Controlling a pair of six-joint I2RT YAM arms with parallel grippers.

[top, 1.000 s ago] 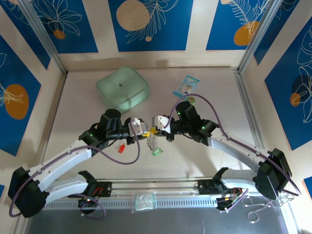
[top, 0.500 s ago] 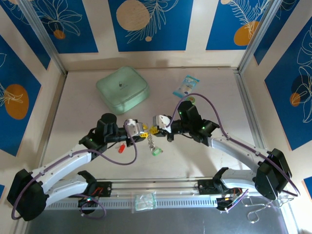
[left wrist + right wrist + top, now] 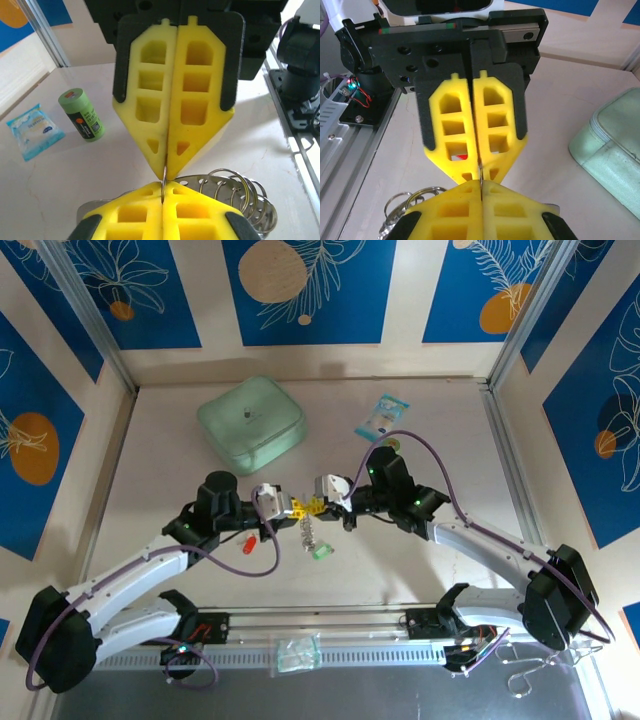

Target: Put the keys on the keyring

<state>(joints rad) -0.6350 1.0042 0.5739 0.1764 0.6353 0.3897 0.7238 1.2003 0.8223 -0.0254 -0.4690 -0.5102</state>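
Your left claw (image 3: 163, 187) is pressed together, and so is your right claw (image 3: 481, 186). They meet tip to tip over the middle of the table (image 3: 430, 575), and each pinches the thin edge of the keyring (image 3: 308, 528). Its silvery rings (image 3: 240, 191) fan out just under the tips.

The green key (image 3: 320, 552) sits right below that fringe; you cannot tell whether it hangs or lies flat. The red key (image 3: 248, 544) lies on the table beside your left arm, toward the near edge.

For writing, you have a green cylinder (image 3: 82, 114) with a dark label and an orange mark, and a blue-and-white packet (image 3: 34, 131). The print on both is too small to read. The two stand near each other toward the far edge, right of centre.

A mint pouch (image 3: 251, 424) sits by the far edge, left of centre.

You have bare table along the left and right edges and between the keys and the near edge.
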